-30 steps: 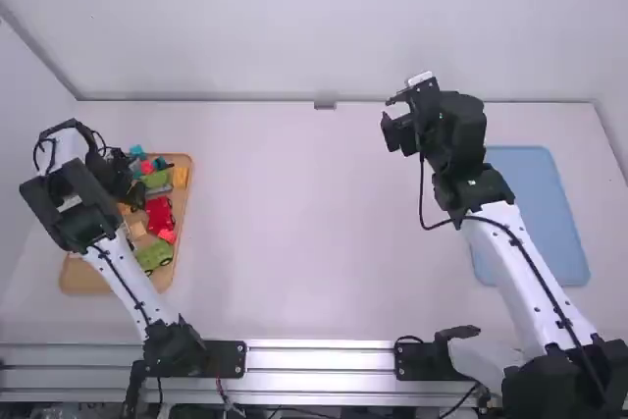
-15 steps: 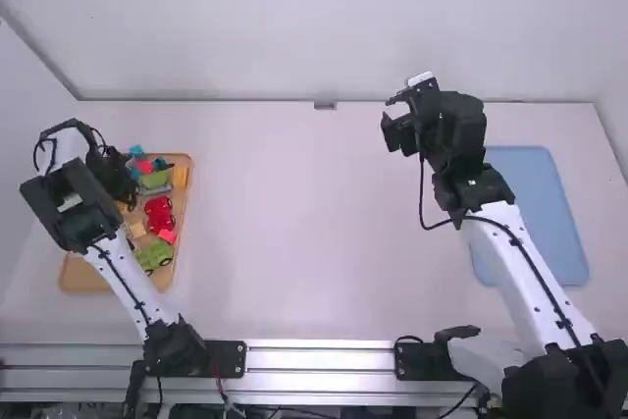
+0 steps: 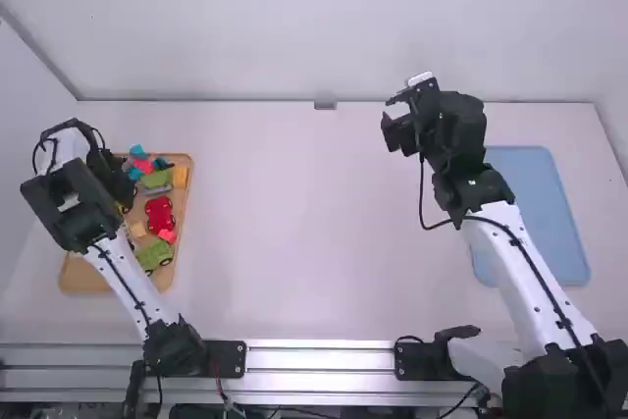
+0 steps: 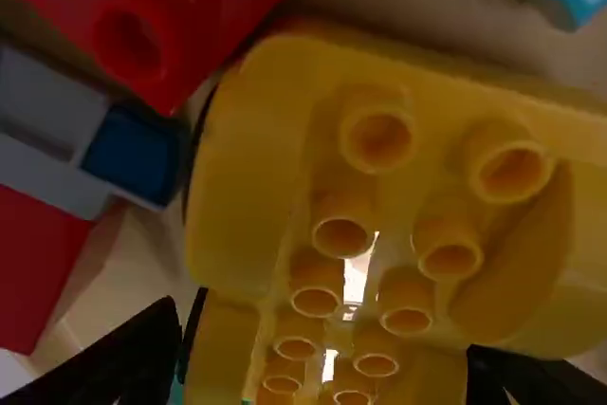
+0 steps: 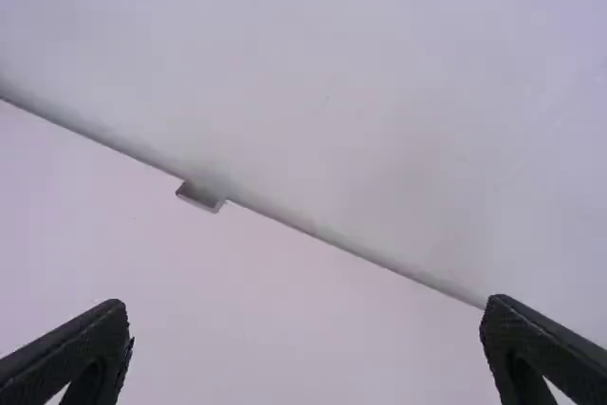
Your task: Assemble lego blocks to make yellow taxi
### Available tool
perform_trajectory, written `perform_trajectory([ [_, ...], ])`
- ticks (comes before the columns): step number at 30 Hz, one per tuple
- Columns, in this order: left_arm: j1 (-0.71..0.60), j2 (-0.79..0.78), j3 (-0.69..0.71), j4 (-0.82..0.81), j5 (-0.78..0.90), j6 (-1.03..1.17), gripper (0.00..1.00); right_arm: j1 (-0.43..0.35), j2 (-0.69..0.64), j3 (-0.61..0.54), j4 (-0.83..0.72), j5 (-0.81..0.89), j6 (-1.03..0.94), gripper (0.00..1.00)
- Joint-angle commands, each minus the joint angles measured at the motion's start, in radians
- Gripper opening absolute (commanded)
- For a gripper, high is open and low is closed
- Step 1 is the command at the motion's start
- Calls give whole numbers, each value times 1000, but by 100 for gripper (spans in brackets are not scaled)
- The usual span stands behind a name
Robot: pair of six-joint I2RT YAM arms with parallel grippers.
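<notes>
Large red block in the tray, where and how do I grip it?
Come from above and pinch the large red block mid-length across its left and right sides, probably: it looks longer than wide, with bare tray to its right.

In the middle of the left wrist view, the yellow block (image 4: pixel 394 206) looked like smooth plastic with a glossy sheen, as did the red block (image 4: pixel 190 16) at upper left. In the high view, the tray (image 3: pixel 83 279) at left had a wood look, the table (image 3: pixel 314 233) appeared smooth and matt, and the rail (image 3: pixel 319 375) along the bottom shone like metal.
</notes>
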Motion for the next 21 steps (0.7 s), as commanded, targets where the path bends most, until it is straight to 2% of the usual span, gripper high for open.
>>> perform_trajectory([
  [1,-3,-6,-10,-14,-22,-9,70,0,5,38,3,0,2,98],
  [5,-3,-6,-11,-18,-20,-9,62,1,5,38,3,0,2,98],
  [7,-3,-6,-11,-23,-20,9,54,1,5,38,3,0,1,98],
  [9,-3,-6,-11,-26,-19,21,52,0,5,38,2,0,2,98],
  [12,-3,-6,-11,-20,-8,24,44,2,5,38,3,0,2,98],
  [17,-6,-8,-10,20,69,47,41,0,5,38,7,0,2,98],
  [21,-37,-35,-10,52,59,8,33,0,5,38,17,0,2,98],
])
